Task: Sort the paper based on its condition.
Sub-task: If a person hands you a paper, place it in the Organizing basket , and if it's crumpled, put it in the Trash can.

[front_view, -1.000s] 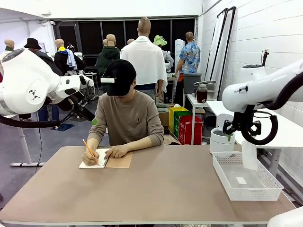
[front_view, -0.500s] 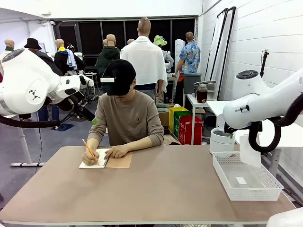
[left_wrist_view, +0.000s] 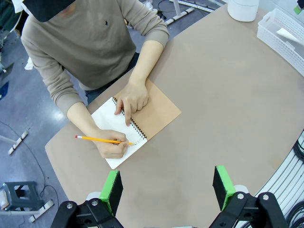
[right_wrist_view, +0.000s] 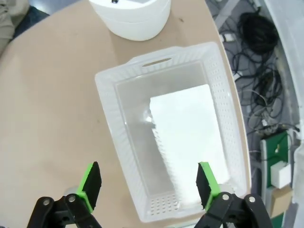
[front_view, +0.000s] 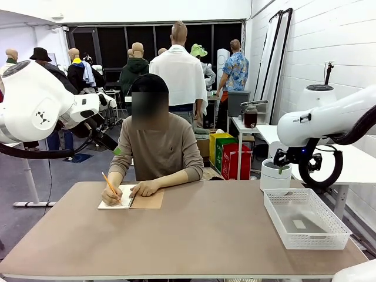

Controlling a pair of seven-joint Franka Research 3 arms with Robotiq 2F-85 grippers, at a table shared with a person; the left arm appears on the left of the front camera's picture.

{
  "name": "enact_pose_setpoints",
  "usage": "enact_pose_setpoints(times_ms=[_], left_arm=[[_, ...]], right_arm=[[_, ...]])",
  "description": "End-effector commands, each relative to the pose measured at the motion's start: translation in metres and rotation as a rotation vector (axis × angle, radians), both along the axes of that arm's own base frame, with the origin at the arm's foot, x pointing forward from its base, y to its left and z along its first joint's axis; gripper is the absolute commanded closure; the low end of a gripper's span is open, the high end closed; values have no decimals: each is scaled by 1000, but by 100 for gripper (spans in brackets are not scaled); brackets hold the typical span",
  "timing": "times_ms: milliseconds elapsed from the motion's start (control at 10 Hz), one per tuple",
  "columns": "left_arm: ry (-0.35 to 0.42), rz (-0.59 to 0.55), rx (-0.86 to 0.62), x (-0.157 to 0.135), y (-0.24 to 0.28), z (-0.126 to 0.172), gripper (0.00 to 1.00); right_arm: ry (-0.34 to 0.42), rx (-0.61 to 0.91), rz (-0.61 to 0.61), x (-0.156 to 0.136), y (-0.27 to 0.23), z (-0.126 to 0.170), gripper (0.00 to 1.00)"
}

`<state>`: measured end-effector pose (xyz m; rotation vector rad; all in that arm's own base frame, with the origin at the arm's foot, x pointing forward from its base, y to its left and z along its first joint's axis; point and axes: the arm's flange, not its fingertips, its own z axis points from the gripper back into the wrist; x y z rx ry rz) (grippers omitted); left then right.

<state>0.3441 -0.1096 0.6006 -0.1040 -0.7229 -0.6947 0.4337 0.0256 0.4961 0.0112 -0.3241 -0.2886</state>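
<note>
L claw, R claw wide open, empty — R over basket w/ paper

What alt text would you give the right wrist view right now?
A white sheet of paper lies inside the white plastic basket on the brown table, seen from above past the open right pincer. A white round tub stands beyond the basket.

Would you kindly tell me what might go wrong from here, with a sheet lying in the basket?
The sheet lies toward one side of the basket; another sheet released from the open right gripper above could drift past the rim. The open left gripper hangs near the person's hand and pencil on the notebook; a reach there might hit them.
</note>
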Motion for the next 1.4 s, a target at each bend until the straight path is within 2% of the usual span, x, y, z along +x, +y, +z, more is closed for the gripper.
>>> enact_pose_setpoints(times_ms=[0, 300, 600, 900, 1300], left_arm=[[-7, -7, -9, 1, 1, 1, 0], [-7, -7, -9, 1, 1, 1, 0], [-7, -7, -9, 1, 1, 1, 0], [-7, -7, -9, 1, 1, 1, 0], [-7, -7, -9, 1, 1, 1, 0]], right_arm=[[18, 40, 13, 6, -2, 4, 0], [21, 96, 25, 6, -4, 6, 0], [115, 303, 218, -1, 10, 18, 0], [52, 279, 443, -31, 49, 28, 0], [-26, 166, 737, -77, 96, 37, 0]])
